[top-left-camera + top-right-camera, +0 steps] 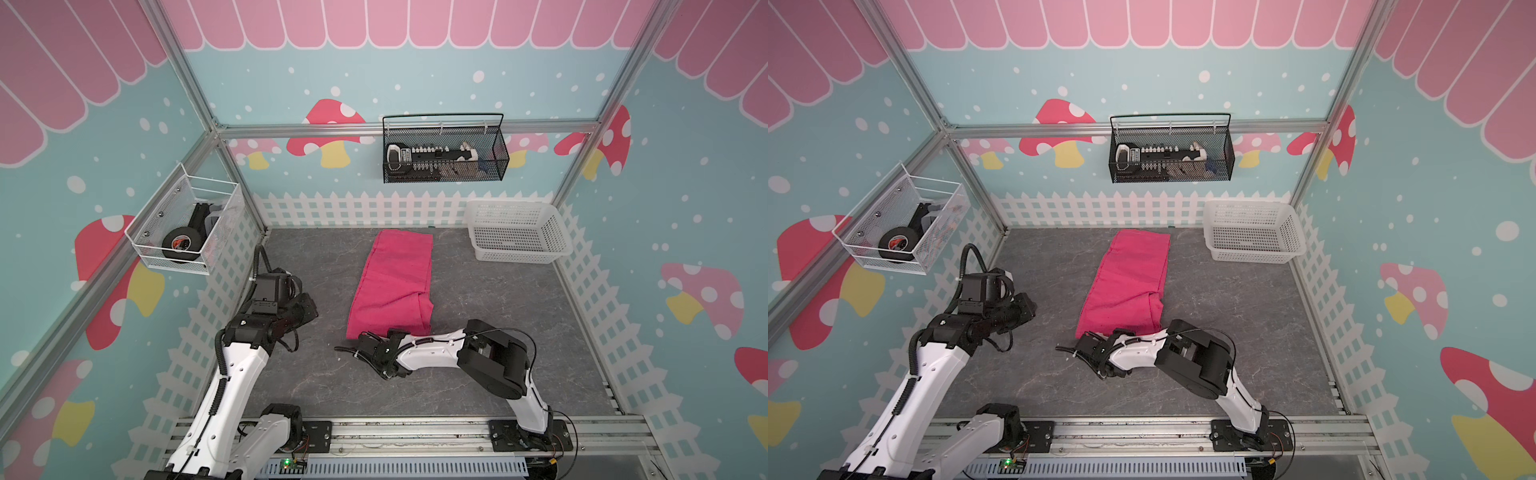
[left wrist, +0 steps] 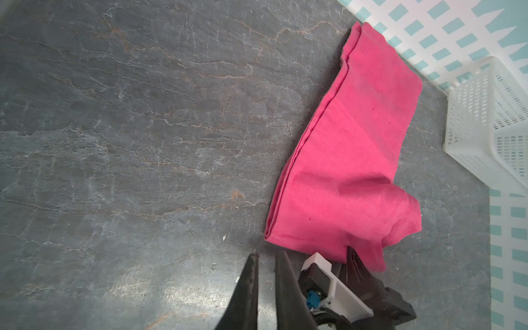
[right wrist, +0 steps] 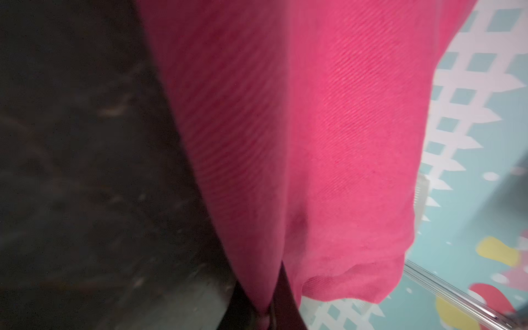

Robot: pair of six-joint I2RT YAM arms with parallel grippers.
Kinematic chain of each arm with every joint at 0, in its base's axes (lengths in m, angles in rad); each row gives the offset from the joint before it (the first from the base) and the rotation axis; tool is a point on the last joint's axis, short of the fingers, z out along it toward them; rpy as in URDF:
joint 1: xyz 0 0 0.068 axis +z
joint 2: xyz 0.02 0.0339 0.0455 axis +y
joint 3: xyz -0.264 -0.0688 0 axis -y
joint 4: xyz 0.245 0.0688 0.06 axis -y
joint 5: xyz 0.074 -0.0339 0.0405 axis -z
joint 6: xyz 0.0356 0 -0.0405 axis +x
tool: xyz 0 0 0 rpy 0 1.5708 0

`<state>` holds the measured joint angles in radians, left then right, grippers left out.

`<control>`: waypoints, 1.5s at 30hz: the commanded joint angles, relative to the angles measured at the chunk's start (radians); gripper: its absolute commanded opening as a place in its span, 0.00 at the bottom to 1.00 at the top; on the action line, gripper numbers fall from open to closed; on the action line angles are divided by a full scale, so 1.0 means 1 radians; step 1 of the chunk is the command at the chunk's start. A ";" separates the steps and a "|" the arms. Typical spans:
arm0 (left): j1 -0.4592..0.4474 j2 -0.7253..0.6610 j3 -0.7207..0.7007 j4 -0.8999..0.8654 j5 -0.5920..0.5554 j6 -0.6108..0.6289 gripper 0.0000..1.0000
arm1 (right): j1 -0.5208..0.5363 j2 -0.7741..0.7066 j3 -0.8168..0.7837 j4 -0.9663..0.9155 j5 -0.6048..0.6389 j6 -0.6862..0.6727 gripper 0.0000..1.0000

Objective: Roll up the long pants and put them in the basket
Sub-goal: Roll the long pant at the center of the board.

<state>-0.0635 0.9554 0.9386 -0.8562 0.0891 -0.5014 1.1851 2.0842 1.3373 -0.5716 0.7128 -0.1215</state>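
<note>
Right wrist view shows my right gripper [image 3: 270, 297] pinching the near edge of the long pants [image 3: 300, 137]. My left gripper [image 2: 267, 274] is almost closed and holds nothing, beside the pants.

**No legible writing in view**

Nothing in these views can be read as a word, brand or number. The roll of black tape [image 1: 179, 246] in the white wire basket [image 1: 145, 232], mounted on the wall to the left of the desk [image 1: 498, 332], carries an orange-and-white label, too small to make out. The black device [image 1: 432, 156] in the black mesh basket [image 1: 498, 166] on the back wall bears pale markings, also unreadable.
</note>
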 commanded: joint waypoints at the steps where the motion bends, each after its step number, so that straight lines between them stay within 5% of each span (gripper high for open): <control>1: 0.008 0.014 0.046 -0.065 -0.060 0.058 0.14 | 0.015 -0.003 0.073 -0.252 -0.551 0.072 0.00; 12: 0.010 0.024 0.074 -0.065 -0.014 0.073 0.14 | -0.027 0.039 0.357 -0.476 -1.238 0.114 0.00; 20: 0.010 -0.019 0.074 -0.111 -0.044 0.106 0.14 | -0.201 0.138 0.424 -0.464 -1.604 0.081 0.00; 31: -0.004 -0.025 0.035 -0.121 0.075 0.068 0.14 | -0.333 0.345 0.652 -0.685 -1.755 -0.066 0.00; 36: -0.096 -0.036 -0.007 -0.075 0.036 -0.018 0.14 | -0.333 0.374 0.656 -0.680 -1.759 -0.074 0.00; 41: -0.201 -0.107 -0.234 0.110 -0.053 -0.214 0.10 | -0.347 0.378 0.669 -0.677 -1.748 -0.070 0.00; 45: -0.206 -0.133 -0.343 0.171 -0.123 -0.251 0.09 | -0.364 0.375 0.668 -0.673 -1.744 -0.066 0.00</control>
<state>-0.2646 0.8467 0.6319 -0.7769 0.0532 -0.6731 0.8417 2.4474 1.9800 -1.2217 -1.0031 -0.1345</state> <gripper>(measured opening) 0.094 0.054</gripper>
